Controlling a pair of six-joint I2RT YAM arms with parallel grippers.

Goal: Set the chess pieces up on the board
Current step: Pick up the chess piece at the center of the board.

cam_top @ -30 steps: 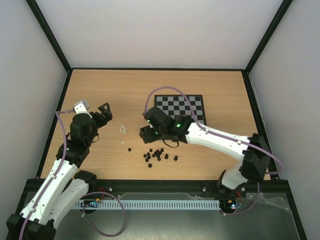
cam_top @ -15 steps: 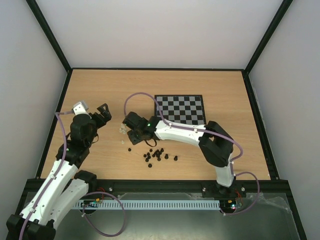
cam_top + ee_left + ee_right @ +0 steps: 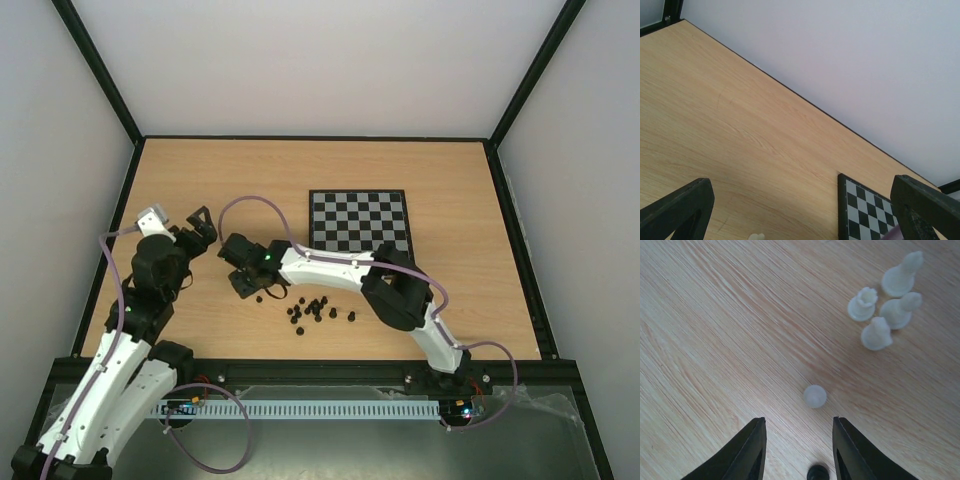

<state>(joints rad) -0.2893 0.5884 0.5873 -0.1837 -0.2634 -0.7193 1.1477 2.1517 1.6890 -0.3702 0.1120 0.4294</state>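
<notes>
Five chess pieces (image 3: pixel 876 335) lie before the right end effector (image 3: pixel 797 426) — part-open, empty — far from the board (image 3: pixel 358 220).

Pale walls (image 3: pixel 320 60) enclose a wooden table (image 3: pixel 250 180).

Lab test cell, plain white walls (image 3: pixel 330 60) (black-framed), wooden table (image 3: pixel 230 180)

My left wrist camera crops the board (image 3: pixel 862 212) at five o'clock; my right crops a black piece (image 3: pixel 818 473) at six.
</notes>
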